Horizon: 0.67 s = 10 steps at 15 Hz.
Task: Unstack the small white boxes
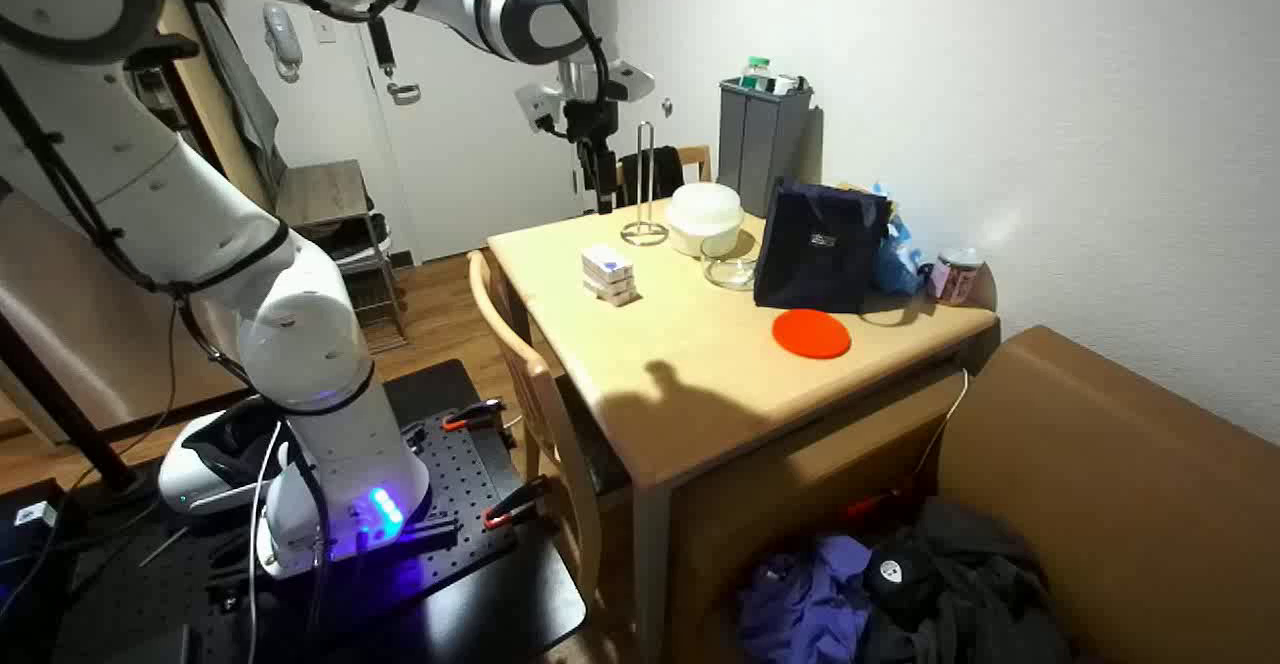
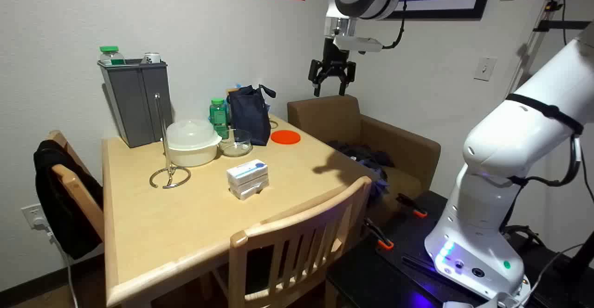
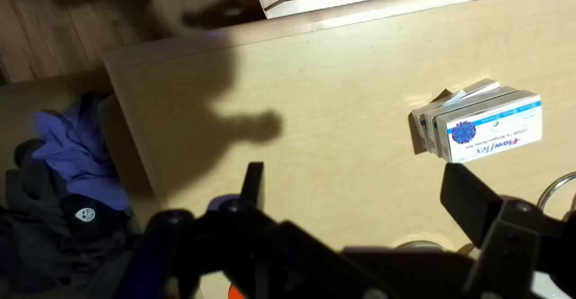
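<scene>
The small white boxes [image 1: 608, 274] [image 2: 248, 178] lie flat in one stack of three on the wooden table. In the wrist view the stack [image 3: 495, 125] is at the right. The top box shows blue print, and the boxes are slightly turned against each other. The lowest box seems to have a flap sticking out. My gripper [image 3: 355, 168] is open, with nothing between its fingers. In both exterior views the gripper [image 1: 604, 206] [image 2: 330, 90] hangs well above the table and points down, apart from the stack.
On the table [image 2: 185, 234] stand a metal upright holder [image 2: 170, 178], a white lidded bowl [image 2: 192, 155], a glass bowl [image 2: 235, 148], a dark bag [image 2: 250, 118] and a red disc [image 2: 285, 137]. A grey bin [image 2: 139, 104] stands behind. A wooden chair [image 2: 297, 234] is at the table's edge.
</scene>
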{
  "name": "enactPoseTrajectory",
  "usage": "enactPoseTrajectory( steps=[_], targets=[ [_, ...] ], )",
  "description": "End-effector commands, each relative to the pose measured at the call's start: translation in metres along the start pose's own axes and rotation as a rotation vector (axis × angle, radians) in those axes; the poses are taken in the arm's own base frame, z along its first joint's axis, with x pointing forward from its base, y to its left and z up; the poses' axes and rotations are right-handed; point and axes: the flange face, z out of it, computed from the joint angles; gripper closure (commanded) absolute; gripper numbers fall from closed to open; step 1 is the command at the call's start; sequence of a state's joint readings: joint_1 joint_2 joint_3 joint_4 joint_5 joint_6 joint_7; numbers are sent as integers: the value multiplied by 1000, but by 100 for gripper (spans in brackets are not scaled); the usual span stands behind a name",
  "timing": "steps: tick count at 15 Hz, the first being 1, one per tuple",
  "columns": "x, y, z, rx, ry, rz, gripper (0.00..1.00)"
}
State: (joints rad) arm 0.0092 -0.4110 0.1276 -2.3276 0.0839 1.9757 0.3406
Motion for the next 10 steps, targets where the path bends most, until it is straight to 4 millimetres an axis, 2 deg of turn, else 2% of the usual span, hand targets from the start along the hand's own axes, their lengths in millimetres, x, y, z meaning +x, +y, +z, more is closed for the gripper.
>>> enactPoseTrajectory(
  steps=[1, 8, 10],
  targets=[
    [0, 0, -1, 0, -1, 0, 0],
    [-13, -49, -3, -119, -43, -335, 0],
    [-13, -65, -7, -158, -28, -352, 0]
  ],
)
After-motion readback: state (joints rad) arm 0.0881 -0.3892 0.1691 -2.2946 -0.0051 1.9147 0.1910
